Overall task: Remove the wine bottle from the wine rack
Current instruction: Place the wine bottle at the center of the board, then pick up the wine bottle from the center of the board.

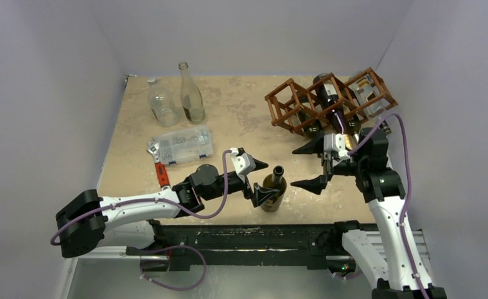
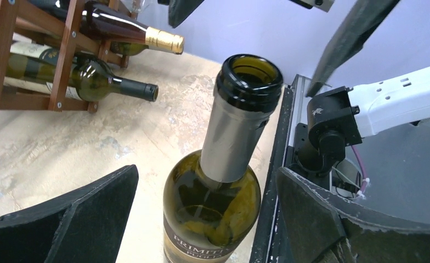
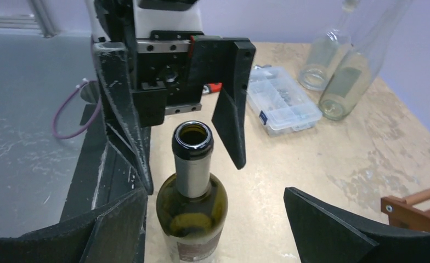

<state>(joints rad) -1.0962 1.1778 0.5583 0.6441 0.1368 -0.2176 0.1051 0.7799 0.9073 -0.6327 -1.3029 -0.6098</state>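
A dark green wine bottle (image 1: pixel 272 190) with a grey neck foil stands upright and uncorked on the table near the front edge. My left gripper (image 1: pixel 261 180) is open, one finger on each side of the bottle (image 2: pixel 218 208), with a gap on both sides. My right gripper (image 1: pixel 305 167) is open and empty, just to the right of the bottle (image 3: pixel 193 203) and facing it. The reddish-brown wine rack (image 1: pixel 328 103) stands at the back right with several bottles lying in it; it also shows in the left wrist view (image 2: pixel 37 55).
A clear plastic compartment box (image 1: pixel 180 146) and a red-handled tool (image 1: pixel 161 173) lie left of centre. Two empty clear glass bottles (image 1: pixel 192 96) stand at the back left. The black rail (image 1: pixel 248 240) runs along the near table edge, right beside the bottle.
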